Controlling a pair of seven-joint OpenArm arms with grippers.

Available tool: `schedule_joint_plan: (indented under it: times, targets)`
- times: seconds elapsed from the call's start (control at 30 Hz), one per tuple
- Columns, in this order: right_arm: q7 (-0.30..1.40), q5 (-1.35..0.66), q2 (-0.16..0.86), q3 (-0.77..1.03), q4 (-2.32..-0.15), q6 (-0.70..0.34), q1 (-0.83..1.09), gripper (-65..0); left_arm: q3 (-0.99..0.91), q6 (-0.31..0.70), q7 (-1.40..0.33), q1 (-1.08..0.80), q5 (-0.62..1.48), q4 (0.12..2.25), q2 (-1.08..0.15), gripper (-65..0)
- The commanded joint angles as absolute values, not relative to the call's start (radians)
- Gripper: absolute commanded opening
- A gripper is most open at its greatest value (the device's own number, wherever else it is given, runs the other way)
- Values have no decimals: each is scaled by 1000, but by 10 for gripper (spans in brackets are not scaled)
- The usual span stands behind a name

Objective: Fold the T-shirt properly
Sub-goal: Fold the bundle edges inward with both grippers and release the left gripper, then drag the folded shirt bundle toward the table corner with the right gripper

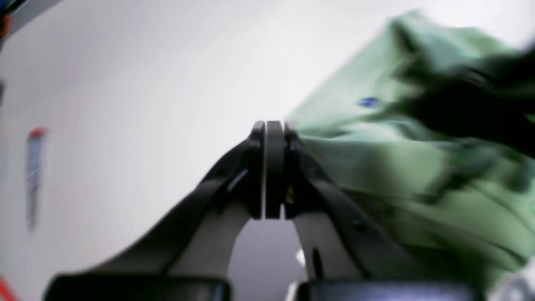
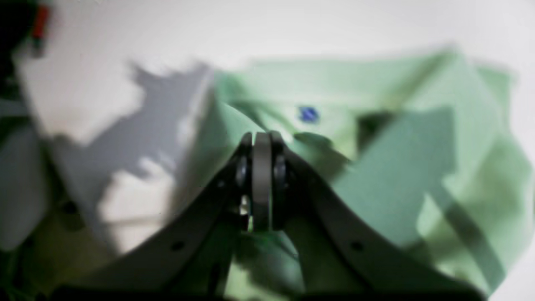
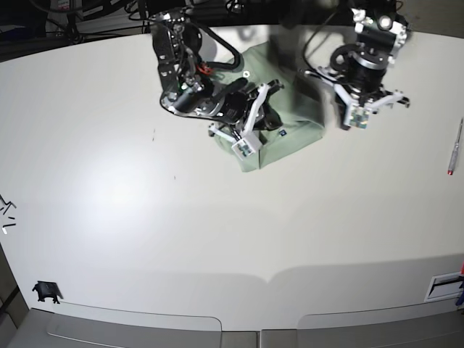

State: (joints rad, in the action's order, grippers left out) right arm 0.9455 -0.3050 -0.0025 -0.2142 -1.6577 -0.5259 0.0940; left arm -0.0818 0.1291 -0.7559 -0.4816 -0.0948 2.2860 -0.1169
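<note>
1. As seen from the base view, the T-shirt (image 3: 290, 134) lies bunched and partly folded on the far middle of the white table (image 3: 145, 217), between the two arms.
2. The right gripper (image 3: 267, 116), on the left side of the base view, hangs directly over the garment with its body tilted across the cloth. In the right wrist view, the right gripper (image 2: 262, 140) has its jaws pressed together, pad against pad. Green cloth fills the frame behind and below the fingertips. Whether any fabric is pinched between the pads cannot be told from the blurred frame.
3. The left gripper (image 3: 366, 109), on the right side of the base view, sits just beside the shirt's right edge, above bare table. In the left wrist view, the left gripper (image 1: 273, 127) has its jaws fully together with nothing between them. The shirt lies to the right of the fingertips, close to them; contact cannot be confirmed.
4. A small blue mark (image 2: 308, 113) shows on the cloth just beyond the right gripper tips. The same mark is visible in the left wrist view.
5. A pen (image 3: 455, 146) with a red tip lies near the table's right edge, well apart from the garment.
</note>
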Motion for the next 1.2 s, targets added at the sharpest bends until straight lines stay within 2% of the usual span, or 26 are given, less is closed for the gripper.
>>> schedule_joint_plan:
  times: [0.0, 0.17, 0.33, 0.6, 0.9, 1.03, 1.17]
  targets:
    - [915, -302, -6, -216, -1648, -512, 81, -650, -113, 113, -731, -482, -79, 2305, -120, -650]
    - [913, -229, 5, -215, -1507, -478, 81, -650, -255, 112, -731, -482, 37, 2305, -120, -650]
    - [915, -216, 88, -197, -1460, -447, 86, -650, -315, 112, -731, -483, 59, 2305, -120, -650]
    - [952, -269, 211, 42, -1461, -468, 89, -650, -315, 113, -731, -488, 75, 2305, -120, -650]
    - [950, -270, 406, 287, -1461, -474, 93, -650, -315, 124, -731, -488, 81, 2305, -120, -650]
    - [945, -299, 503, 307, -1461, -476, 121, -650, -315, 124, -732, -488, 81, 2305, -120, -650]
    - [903, -299, 575, 307, -1459, -525, 145, -650, -315, 124, -731, -488, 81, 2305, -120, -650]
